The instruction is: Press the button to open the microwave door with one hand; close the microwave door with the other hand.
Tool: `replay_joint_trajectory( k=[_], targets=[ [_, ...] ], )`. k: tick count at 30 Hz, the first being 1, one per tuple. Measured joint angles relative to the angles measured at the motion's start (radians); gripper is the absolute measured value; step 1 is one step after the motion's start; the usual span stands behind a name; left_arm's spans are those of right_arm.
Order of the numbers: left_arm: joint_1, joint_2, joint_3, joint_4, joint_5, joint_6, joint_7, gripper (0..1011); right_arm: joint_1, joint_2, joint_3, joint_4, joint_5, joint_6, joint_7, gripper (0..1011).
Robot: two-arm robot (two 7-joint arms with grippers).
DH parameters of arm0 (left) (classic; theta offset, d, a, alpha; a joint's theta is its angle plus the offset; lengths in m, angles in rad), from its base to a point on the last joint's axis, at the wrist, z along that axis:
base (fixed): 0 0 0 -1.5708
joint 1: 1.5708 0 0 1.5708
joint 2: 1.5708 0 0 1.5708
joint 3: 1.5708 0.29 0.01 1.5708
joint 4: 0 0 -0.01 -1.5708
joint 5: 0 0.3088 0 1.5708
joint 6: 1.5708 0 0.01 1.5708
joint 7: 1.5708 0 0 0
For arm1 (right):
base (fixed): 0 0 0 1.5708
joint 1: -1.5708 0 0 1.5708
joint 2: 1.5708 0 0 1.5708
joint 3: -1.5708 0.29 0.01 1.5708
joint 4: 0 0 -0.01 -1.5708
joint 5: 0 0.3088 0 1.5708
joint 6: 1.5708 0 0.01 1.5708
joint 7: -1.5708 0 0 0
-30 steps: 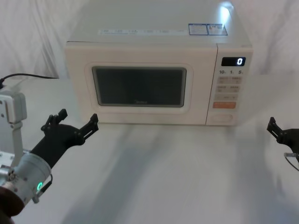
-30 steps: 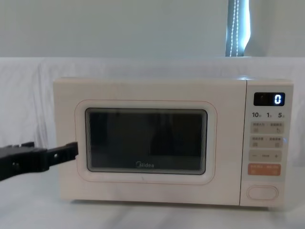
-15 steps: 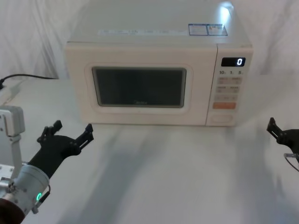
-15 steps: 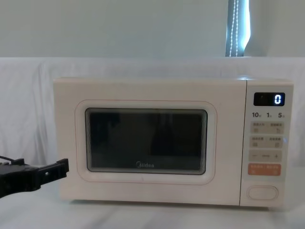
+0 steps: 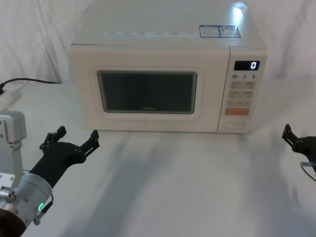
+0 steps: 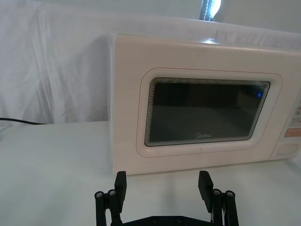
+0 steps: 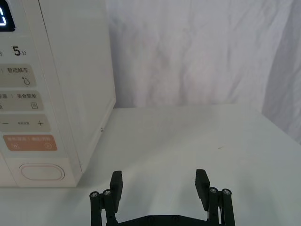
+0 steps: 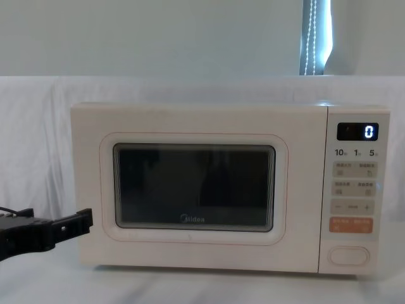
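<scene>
My left pincer [image 5: 71,139] released, front-left of desk [image 5: 177,177] | right pincer [image 7: 159,182] released, right edge | microwave door [image 5: 148,94] shut

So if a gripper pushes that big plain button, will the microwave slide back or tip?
Probably neither: the microwave is broad and squat, resting flat on the table. The button sits low on its front, so tipping looks unlikely. A slight slide on the smooth top is possible.
</scene>
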Motion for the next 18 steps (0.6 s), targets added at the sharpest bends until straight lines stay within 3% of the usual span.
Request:
replay_joint_trajectory(
  k=[18],
  targets=[
    [-0.001,0.001,0.001,-0.002,-0.003,0.002,-0.001,1001,0.0,0.0,0.0,0.0,0.0,0.0,0.0,1002]
  ],
)
